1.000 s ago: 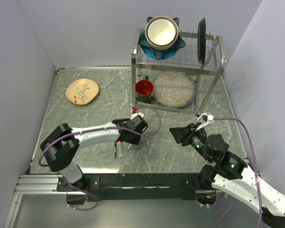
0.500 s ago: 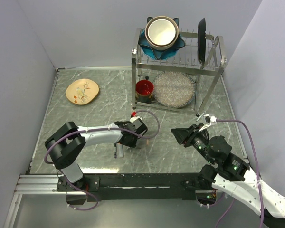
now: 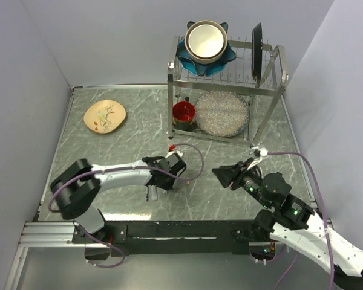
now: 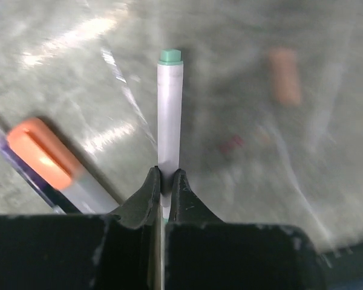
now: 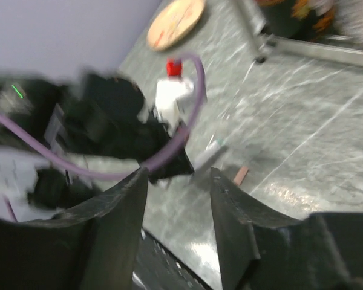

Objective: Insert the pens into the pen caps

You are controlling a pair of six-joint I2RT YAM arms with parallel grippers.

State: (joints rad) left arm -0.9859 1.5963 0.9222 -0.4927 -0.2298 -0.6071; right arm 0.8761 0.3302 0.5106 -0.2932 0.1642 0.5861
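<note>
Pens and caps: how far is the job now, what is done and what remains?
Done, apparently: an orange-capped pen lies on the table. In hand: the left gripper is shut on a white pen with a teal end. Left: a loose salmon cap lies on the table, unfitted; the right gripper is open and empty.

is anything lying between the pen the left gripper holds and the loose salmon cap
Nothing visible: in the left wrist view only bare table lies between the white pen and the salmon cap. The orange-capped pen lies on the pen's other side.
</note>
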